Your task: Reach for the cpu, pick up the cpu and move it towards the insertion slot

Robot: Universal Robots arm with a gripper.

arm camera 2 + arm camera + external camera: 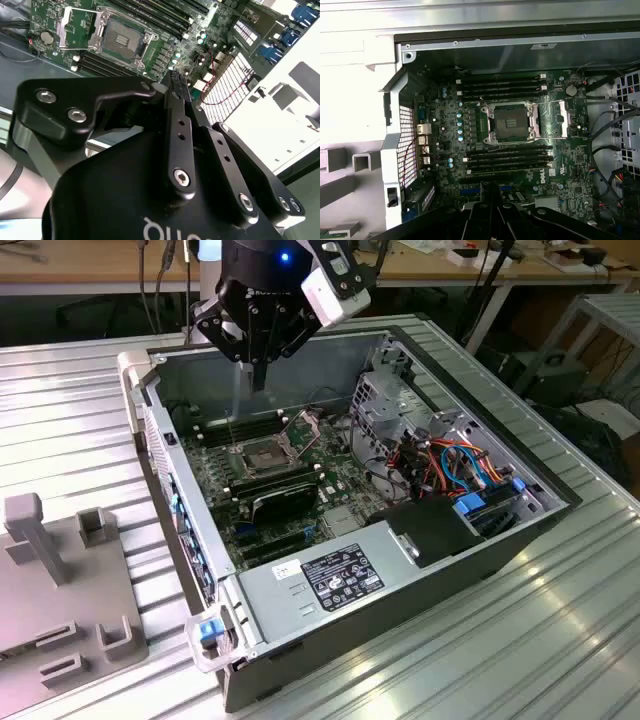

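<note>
In the exterior view the pincer hangs closed over the insertion slot, whose dark centre lies bare. Whether the cpu is nipped between its tips is hidden. Likely light, stiff, thin and fragile, so best held gently by opposite edges.

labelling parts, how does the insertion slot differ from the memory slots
The insertion slot is square, silvery-framed, dark-centred; the memory slots are long, narrow, black. The insertion slot is single; the memory slots lie in rows on two sides of it. Both sit on the motherboard.
</note>
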